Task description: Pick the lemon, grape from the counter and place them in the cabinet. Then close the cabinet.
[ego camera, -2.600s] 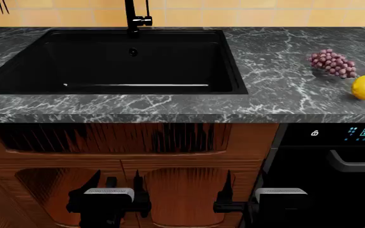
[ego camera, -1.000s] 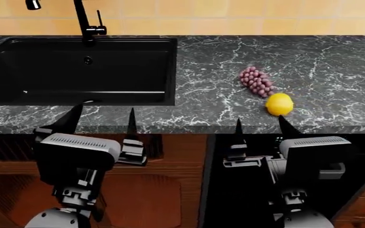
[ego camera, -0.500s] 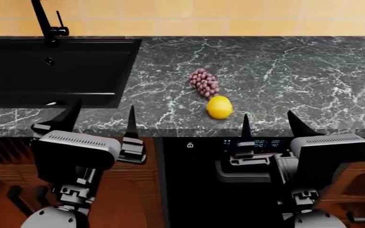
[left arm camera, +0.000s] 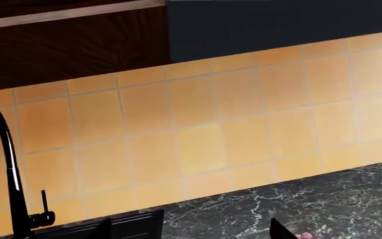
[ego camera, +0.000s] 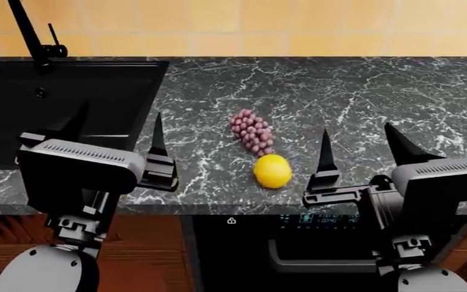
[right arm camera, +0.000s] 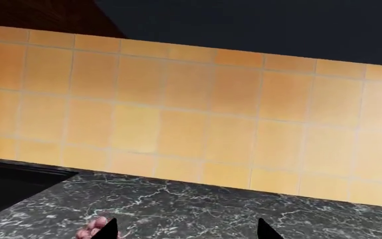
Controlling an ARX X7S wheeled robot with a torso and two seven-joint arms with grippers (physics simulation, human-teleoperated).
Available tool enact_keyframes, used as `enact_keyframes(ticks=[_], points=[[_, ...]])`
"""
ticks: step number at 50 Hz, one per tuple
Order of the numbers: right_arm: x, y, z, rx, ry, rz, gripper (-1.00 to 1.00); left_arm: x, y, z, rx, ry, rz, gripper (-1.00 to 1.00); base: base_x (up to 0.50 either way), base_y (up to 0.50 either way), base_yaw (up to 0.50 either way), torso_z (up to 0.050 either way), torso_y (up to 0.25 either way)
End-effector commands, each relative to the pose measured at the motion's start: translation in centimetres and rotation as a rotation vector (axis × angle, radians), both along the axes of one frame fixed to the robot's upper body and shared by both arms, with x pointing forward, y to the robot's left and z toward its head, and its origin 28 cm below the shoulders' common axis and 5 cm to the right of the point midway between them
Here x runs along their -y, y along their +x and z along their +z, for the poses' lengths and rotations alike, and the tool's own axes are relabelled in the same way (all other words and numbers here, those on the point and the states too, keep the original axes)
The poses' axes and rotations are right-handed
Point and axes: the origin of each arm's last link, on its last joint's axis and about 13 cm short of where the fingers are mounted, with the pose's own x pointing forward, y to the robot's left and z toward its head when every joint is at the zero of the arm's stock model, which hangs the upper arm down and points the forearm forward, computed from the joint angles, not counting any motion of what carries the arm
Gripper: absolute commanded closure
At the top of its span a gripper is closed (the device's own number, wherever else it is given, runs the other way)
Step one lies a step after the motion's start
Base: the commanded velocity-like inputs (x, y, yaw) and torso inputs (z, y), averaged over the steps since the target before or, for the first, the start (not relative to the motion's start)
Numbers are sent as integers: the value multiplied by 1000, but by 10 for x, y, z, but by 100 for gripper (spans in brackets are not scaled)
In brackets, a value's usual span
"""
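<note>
The yellow lemon point(ego camera: 272, 171) lies on the dark marble counter point(ego camera: 363, 97) near its front edge. The purple-pink grape bunch point(ego camera: 252, 131) lies just behind it, touching or nearly so. My left gripper point(ego camera: 118, 121) is open and empty, over the counter's front left of the fruit, by the sink corner. My right gripper point(ego camera: 359, 137) is open and empty, right of the lemon. In the right wrist view the open gripper point(right arm camera: 187, 230) points at the tiled wall, with the grape bunch point(right arm camera: 91, 230) by one fingertip point(right arm camera: 109, 228). The left wrist view shows one fingertip point(left arm camera: 280, 232).
A glossy black sink point(ego camera: 55, 103) with a black faucet point(ego camera: 31, 33) is at the left. A black appliance with a lit panel point(ego camera: 323, 218) sits under the counter. Dark wood wall cabinets point(left arm camera: 71, 45) hang above the orange tiles point(right arm camera: 191, 124).
The view has shifted so the fruit now sits lower and centred between my grippers. Both grippers have risen from below the counter edge to above the worktop. The fruit has not moved.
</note>
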Motion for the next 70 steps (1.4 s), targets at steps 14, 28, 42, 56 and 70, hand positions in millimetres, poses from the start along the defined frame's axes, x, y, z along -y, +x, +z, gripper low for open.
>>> enact_keyframes(ticks=[14, 28, 42, 56, 70], points=[[8, -6, 24, 37, -27, 37, -100, 0, -5, 7, 5, 23, -12, -100, 213, -500, 0, 0, 0], [5, -8, 30, 44, -28, 53, -100, -5, -11, 9, 15, 27, -1, -100, 30, 59, 143, 0, 0], [6, -7, 32, 53, -8, 50, -100, -5, -10, 7, 11, 30, -5, -100, 142, 27, 179, 0, 0], [6, -7, 34, 57, -19, 47, -100, -5, -12, 6, 10, 34, -12, -100, 317, 17, 0, 0, 0], [8, -6, 37, 52, -3, 36, -100, 0, -32, 5, -54, 143, -279, -100, 50, 3, 0, 0, 1]])
